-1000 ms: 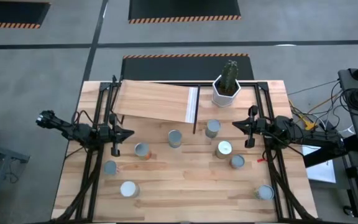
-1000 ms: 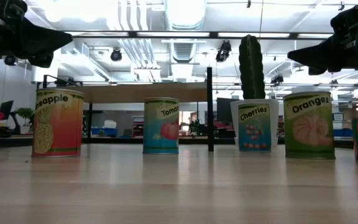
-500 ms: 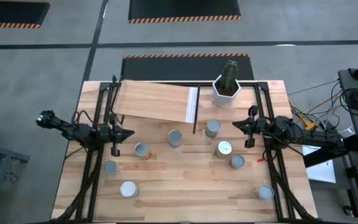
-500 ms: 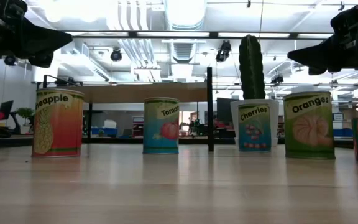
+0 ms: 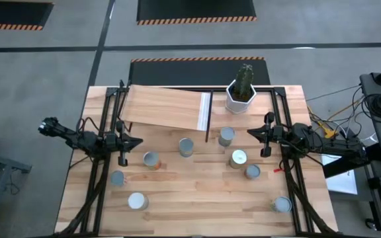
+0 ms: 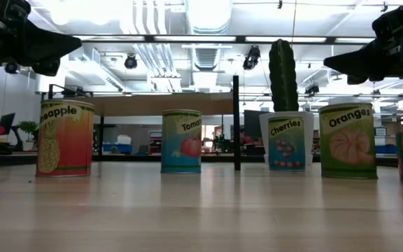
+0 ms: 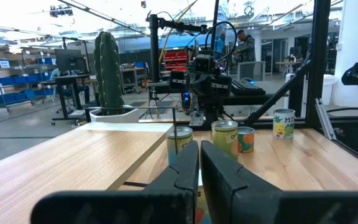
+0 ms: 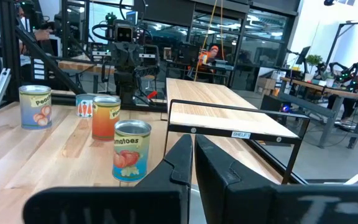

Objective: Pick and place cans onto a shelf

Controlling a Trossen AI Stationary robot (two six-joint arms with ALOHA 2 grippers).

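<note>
Start of cycle: no can has been lifted, and the shelf [image 5: 167, 109] at the table's far edge appears to carry none. The left gripper [image 5: 137, 141] and right gripper [image 5: 250, 134] hang above the table at either side, fingers closed, holding nothing. The cans [image 5: 186, 147] stand scattered on the planked tabletop [image 5: 197, 192], apart from one another. Next move, as judged: open one gripper, descend over the nearest can, close, lift, carry to the shelf. A potted cactus [image 5: 242, 89] stands beside the shelf. Beyond: an industrial hall with racks and, probably, seated persons
</note>
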